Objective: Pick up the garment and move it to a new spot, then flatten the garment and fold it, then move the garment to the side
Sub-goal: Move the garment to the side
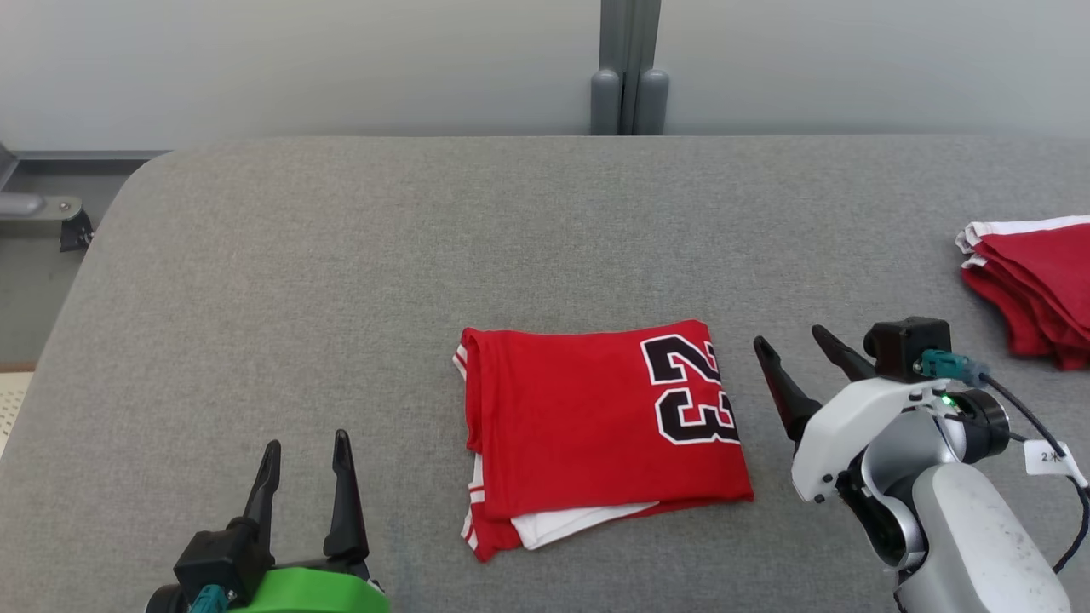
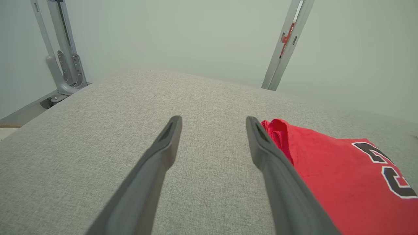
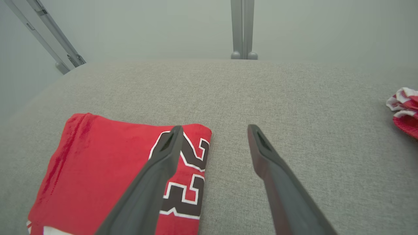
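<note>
The shirt (image 1: 596, 426) lies on the grey bench (image 1: 341, 238), folded into a neat red block with the 23 facing up and a white layer peeking out at its near edge. My left hand (image 1: 306, 439) hovers off the shirt's left side, fingers spread wide and empty. My right hand (image 1: 790, 336) sits just beside its right edge, equally wide, holding nothing. I judge the folding done, so my right hand goes in alone to grip the shirt's right edge and carry it aside. Another red pile (image 1: 1035, 285) lies well to the shirt's right, probably where finished ones go.
</note>
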{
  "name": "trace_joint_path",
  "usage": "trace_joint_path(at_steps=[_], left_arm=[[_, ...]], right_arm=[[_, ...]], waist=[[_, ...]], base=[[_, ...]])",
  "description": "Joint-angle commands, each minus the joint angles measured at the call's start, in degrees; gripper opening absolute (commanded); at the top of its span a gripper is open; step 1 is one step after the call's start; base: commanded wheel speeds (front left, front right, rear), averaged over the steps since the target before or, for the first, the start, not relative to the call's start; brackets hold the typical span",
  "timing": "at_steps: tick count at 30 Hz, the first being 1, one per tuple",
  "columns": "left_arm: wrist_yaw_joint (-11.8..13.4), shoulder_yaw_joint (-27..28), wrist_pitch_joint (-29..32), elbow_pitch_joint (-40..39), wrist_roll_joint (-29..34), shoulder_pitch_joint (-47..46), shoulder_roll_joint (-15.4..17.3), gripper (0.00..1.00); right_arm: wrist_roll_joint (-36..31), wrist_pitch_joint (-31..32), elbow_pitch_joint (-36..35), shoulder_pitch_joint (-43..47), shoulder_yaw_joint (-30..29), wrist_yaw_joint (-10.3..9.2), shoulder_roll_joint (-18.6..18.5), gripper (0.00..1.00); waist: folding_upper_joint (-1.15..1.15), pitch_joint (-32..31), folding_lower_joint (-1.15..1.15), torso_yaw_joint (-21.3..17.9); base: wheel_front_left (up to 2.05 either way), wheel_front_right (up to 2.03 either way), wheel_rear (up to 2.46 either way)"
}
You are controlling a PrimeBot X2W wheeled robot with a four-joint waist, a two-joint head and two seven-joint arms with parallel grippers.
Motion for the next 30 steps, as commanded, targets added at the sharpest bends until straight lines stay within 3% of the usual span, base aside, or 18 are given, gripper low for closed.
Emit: trace_joint_path(at_steps=[1, 9, 18, 19, 20, 21, 23, 30], left_arm=[[-0.4, 0.3, -0.2, 0.0, 0.4, -1.2, -0.3, 1.0], [-0.7, 0.6, -0.2, 0.0, 0.4, -2.6, -0.8, 1.0], [-1.0, 0.7, -0.2, 0.1, 0.2, -3.5, -1.1, 1.0], [-1.1, 0.8, -0.2, 0.1, 0.2, -3.6, -1.1, 1.0], [-1.2, 0.9, -0.2, 0.1, 0.2, -3.7, -1.1, 1.0], [-1.2, 0.9, -0.2, 0.0, 0.3, -3.8, -1.1, 1.0], [-1.1, 0.9, -0.2, -0.1, 0.5, -4.0, -1.1, 1.0], [-1.2, -0.1, -0.2, -1.6, 1.1, -4.2, -1.1, 1.0]], right_arm=[[0.9, 2.0, 0.5, -1.1, 0.4, -0.02, -1.0, 1.0], [6.8, 11.2, 6.5, -4.6, 2.2, -0.02, -4.4, 1.0], [12.2, 14.9, 13.4, -6.8, 4.8, -0.02, -5.3, 1.0], [12.4, 15.0, 13.7, -6.8, 5.2, -0.02, -5.2, 0.86], [12.7, 15.0, 14.1, -7.0, 5.7, -0.02, -5.2, 0.45], [12.9, 14.9, 14.3, -7.2, 6.0, -0.02, -5.3, 0.35], [13.1, 14.4, 14.6, -7.8, 6.9, -0.02, -5.4, 0.0], [13.3, 11.0, 13.1, -10.7, 7.8, -0.08, -7.6, 0.0]], waist=[[0.0, 2.0, 0.0, 2.1], [0.0, 4.9, 0.0, 6.0], [0.0, 7.0, 0.0, 8.0], [0.0, 7.1, 0.0, 8.1], [0.0, 7.3, 0.0, 8.1], [0.0, 7.4, 0.0, 8.0], [0.0, 7.6, 0.0, 7.6], [0.0, 8.7, 0.0, 3.3]], base=[[0.0, 0.0, 0.0], [0.0, 0.0, 0.0], [0.0, 0.0, 0.0], [0.0, 0.0, 0.0], [0.0, 0.0, 0.0], [0.0, 0.0, 0.0], [0.0, 0.0, 0.0], [0.0, 0.0, 0.0]])
